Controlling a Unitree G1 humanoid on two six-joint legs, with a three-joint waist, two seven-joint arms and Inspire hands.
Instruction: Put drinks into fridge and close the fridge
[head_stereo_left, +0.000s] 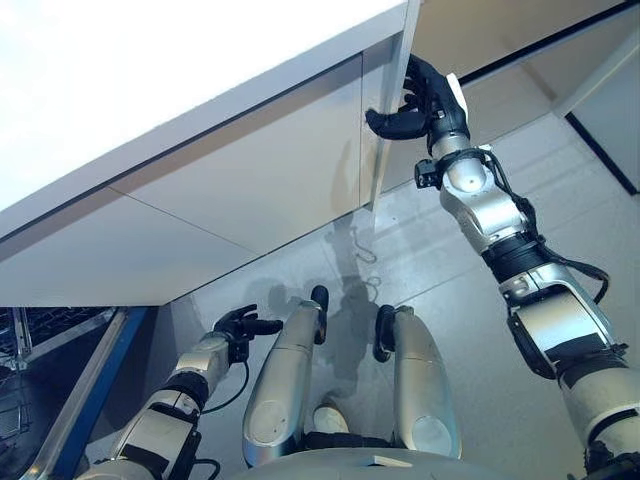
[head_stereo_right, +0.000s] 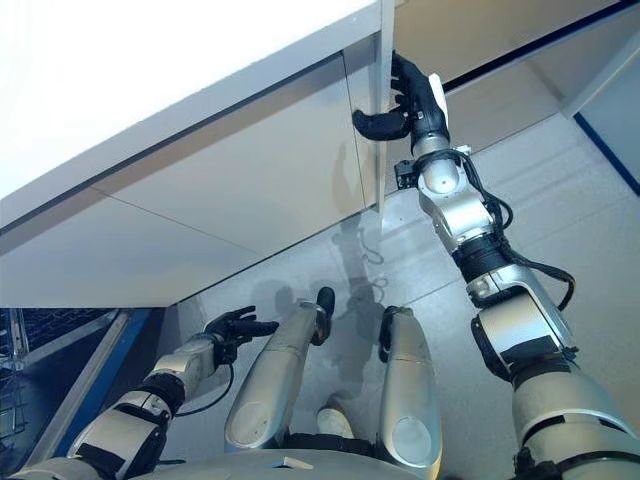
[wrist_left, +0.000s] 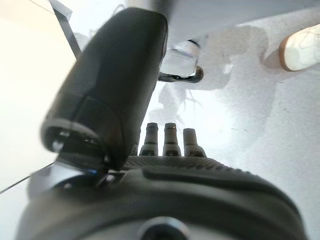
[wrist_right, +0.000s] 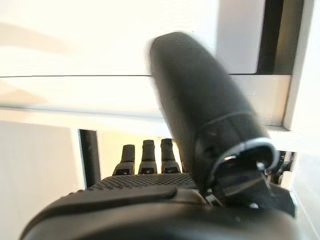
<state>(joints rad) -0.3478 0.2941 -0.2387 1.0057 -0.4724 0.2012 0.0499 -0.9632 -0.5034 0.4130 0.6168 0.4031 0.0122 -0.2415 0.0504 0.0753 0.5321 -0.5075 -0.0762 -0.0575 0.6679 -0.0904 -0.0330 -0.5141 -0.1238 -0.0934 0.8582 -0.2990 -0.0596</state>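
Left eye view: the right hand (head_stereo_left: 425, 100) is raised to the vertical edge of the white cabinet, fingers and thumb spread open at that edge, so it grips nothing. The left hand (head_stereo_left: 240, 325) hangs low beside the cabinet, fingers loosely spread, holding nothing. No drinks show anywhere; presumably they are in the fridge already or out of view. Right eye view: same layout; the edge (head_stereo_right: 381, 120) is the cabinet's fixed side panel, not a fridge door ajar. Left wrist view: straight relaxed fingers (wrist_left: 170, 137) above bare floor (wrist_left: 260, 125); a person's shoe (wrist_left: 302, 42) at one corner. Right wrist view: fingertips (wrist_right: 149, 155) show against a bright, pale surface. Judgement: the cabinet side is a stiff, smooth, fixed panel, fairly heavy; best touched with a flat palm.
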